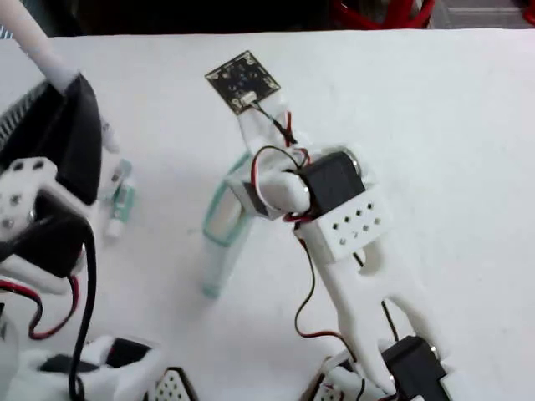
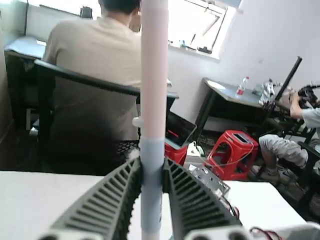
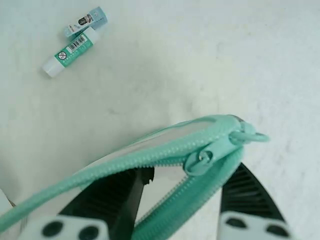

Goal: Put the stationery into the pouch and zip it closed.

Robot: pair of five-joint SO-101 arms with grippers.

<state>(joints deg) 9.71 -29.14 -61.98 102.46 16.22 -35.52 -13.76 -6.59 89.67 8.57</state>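
Mint-green pouch (image 3: pixel 150 155), clear-panelled, toothed zip partly open, sits on the white table (image 1: pixel 451 125), its edge between the right gripper's open fingers. Left gripper (image 2: pixel 151 200) pinches a smooth, cylindrical white pen (image 2: pixel 154 75) between ribbed jaws.

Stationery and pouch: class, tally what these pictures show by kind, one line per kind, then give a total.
Pouch: 1
Glue stick: 1
Small blue tube: 1
Pen-like stick: 1
Total: 4
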